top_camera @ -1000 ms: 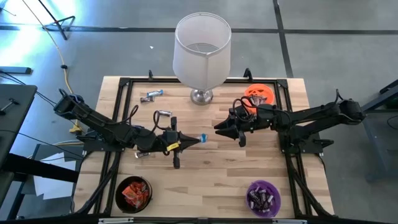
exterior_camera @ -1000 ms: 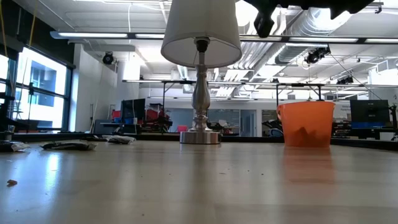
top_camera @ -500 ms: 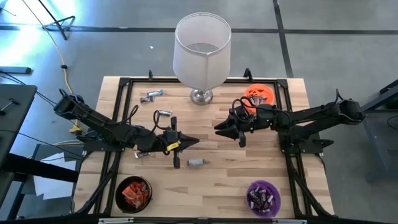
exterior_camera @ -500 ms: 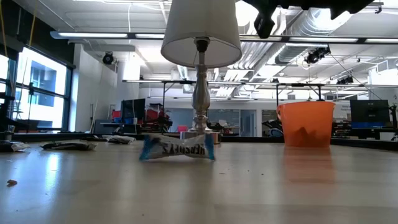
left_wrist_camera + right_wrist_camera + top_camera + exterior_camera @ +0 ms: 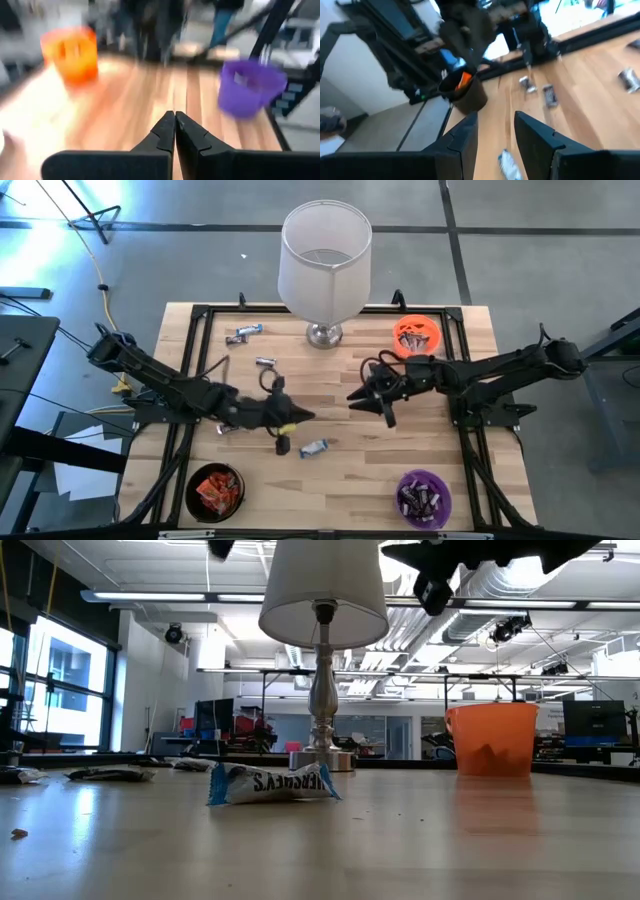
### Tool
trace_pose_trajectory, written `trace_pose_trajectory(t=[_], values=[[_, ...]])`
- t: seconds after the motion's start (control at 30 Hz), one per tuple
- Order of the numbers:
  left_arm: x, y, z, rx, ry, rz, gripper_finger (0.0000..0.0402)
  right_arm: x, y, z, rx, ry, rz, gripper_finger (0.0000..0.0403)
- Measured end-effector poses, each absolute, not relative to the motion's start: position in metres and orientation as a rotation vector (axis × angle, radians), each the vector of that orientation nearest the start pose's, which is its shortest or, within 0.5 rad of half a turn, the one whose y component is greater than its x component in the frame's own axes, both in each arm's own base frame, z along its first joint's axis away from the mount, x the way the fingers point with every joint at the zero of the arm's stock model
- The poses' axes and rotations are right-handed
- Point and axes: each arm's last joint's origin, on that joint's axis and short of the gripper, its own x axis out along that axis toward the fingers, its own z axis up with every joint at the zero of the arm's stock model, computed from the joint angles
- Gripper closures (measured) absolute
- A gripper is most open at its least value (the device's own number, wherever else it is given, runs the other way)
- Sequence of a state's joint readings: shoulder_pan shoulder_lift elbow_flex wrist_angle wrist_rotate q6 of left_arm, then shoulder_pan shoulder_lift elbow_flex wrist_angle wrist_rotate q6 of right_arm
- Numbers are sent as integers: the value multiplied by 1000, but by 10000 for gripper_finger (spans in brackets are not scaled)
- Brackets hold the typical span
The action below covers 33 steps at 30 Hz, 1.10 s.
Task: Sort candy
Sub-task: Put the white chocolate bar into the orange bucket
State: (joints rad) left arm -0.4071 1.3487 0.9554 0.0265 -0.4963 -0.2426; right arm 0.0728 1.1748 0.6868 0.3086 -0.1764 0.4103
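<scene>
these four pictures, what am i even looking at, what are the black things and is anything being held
They show one moment from four cameras. The black things are two robot arms at a wooden table. One camera looks straight down, one sits at table height, and one rides on each wrist.

On the table stand a lamp and three small bowls: a black bowl, a purple bowl and an orange bowl, all with wrapped candy inside. Loose candy lies near the lamp, and one blue-white candy lies mid-table.

The left gripper is shut and holds nothing. The right gripper is open and empty. Both hang above the table.
</scene>
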Motion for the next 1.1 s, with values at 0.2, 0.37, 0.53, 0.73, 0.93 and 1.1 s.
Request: trace_pose_trajectory(t=[0.2, 0.37, 0.53, 0.73, 0.93, 1.1], values=[[287, -98, 246, -207, 613, 121, 378, 255, 27, 264, 416, 269, 213, 279], [303, -92, 214, -287, 791, 27, 334, 254, 27, 261, 425, 307, 214, 279], [314, -92, 178, -361, 952, -20, 293, 252, 29, 254, 479, 402, 247, 279], [321, -94, 158, -371, 997, -29, 270, 249, 30, 249, 500, 469, 274, 279], [323, -95, 154, -403, 1000, -27, 263, 248, 30, 247, 496, 496, 274, 279], [327, -97, 156, -470, 957, -18, 263, 247, 30, 244, 497, 523, 268, 279]])
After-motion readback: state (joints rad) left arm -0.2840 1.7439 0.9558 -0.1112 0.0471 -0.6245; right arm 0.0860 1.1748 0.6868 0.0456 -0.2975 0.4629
